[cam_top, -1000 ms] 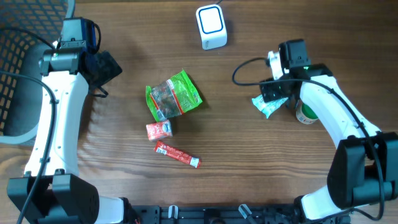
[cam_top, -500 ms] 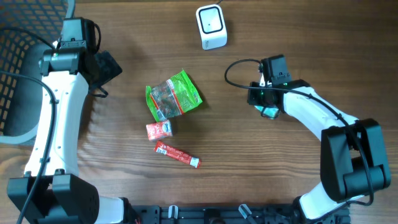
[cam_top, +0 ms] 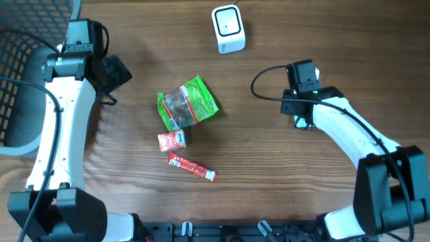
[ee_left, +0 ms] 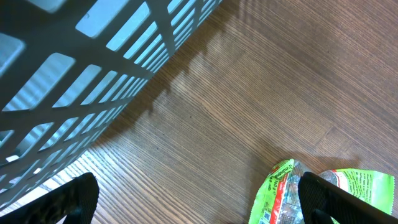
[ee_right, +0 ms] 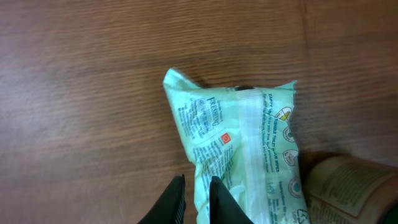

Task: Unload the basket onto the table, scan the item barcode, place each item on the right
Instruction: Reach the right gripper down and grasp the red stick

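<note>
A pale green wipes pack [ee_right: 249, 143] lies on the wooden table, printed side up. My right gripper [ee_right: 198, 182] is shut on the pack's left edge, with a fold of wrapper between the two black fingers. From overhead the right gripper [cam_top: 300, 118] covers most of the pack, and only a teal sliver [cam_top: 299, 124] shows. The white barcode scanner [cam_top: 228, 29] stands at the back centre, well apart from the pack. My left gripper [cam_top: 111, 72] hangs open at the far left, with nothing between its fingers [ee_left: 74, 200].
A green snack bag [cam_top: 188, 102], a small red packet [cam_top: 173, 140] and a red stick pack [cam_top: 191, 167] lie mid-table. A can [ee_right: 348, 186] lies just right of the wipes pack. A dark wire basket [cam_top: 17, 74] sits at the left edge.
My right gripper came down over the wipes pack and shut on its edge, first swinging left, then shifting slightly right. The can is now hidden from overhead. The left arm has not moved.
</note>
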You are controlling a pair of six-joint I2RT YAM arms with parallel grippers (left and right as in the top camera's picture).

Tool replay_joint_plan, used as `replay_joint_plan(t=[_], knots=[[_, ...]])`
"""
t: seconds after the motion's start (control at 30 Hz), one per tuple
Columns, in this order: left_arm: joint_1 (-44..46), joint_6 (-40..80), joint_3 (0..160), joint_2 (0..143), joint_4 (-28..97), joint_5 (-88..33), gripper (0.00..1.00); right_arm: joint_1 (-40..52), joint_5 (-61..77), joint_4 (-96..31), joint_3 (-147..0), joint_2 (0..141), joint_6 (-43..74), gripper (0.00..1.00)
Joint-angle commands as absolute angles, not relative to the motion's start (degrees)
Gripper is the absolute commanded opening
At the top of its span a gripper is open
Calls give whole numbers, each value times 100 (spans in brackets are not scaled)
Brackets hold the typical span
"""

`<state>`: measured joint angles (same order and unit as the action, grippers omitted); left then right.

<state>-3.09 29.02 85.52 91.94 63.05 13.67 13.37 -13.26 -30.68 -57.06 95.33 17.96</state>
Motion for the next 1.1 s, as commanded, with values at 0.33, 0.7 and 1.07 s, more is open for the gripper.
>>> replay_joint_plan(t=[0.33,0.7,1.07], knots=[[-351,2877,8604,9153,6307,1422,100,4346,1157,-3951,-5994,8936,-185,52],[-351,2877,8604,9153,6307,1422,100,5920,248,-3345,-5859,9972,-296,50],[-351,2877,8604,9153,6309,1422,100,5929,296,-3487,-5859,10427,-209,4]])
